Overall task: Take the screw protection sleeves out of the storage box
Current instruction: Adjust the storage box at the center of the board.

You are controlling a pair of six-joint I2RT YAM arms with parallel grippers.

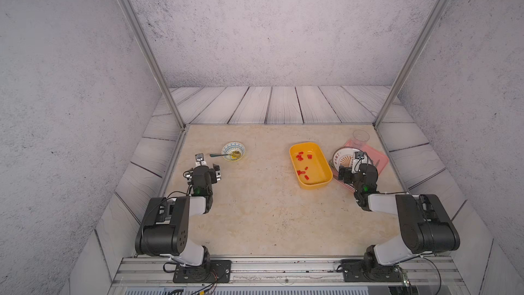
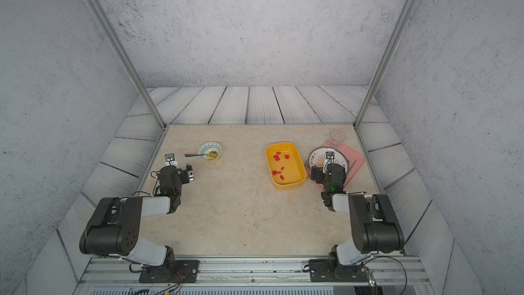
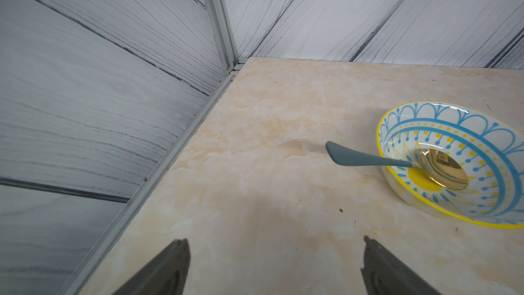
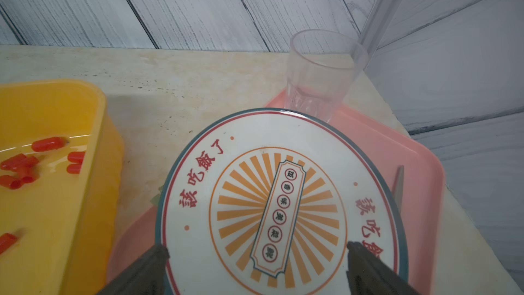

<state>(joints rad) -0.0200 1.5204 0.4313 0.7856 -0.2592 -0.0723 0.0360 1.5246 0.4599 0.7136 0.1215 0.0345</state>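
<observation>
Storage box (image 1: 314, 186) runs lengthwise far-left to near-right, sleeves (image 1: 300, 156) apparently lying mixed; both jaws spread.

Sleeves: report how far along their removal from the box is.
Done: nothing yet. All visible sleeves lie in the box. In hand: nothing. The left gripper and right gripper are open and empty. Left: every sleeve.

Tiny red screw protection sleeves (image 1: 300, 156) lie in shallow yellow plastic storage box (image 1: 319, 170). Flat pink plastic tray (image 1: 381, 163) just beside at 3 o'clock, carrying round printed plate (image 1: 343, 158), clear cup (image 1: 360, 137) at plate's 12. Patterned bowl (image 1: 226, 147) holding grey-handled spoon (image 1: 218, 155) well apart at 9 o'clock.
</observation>
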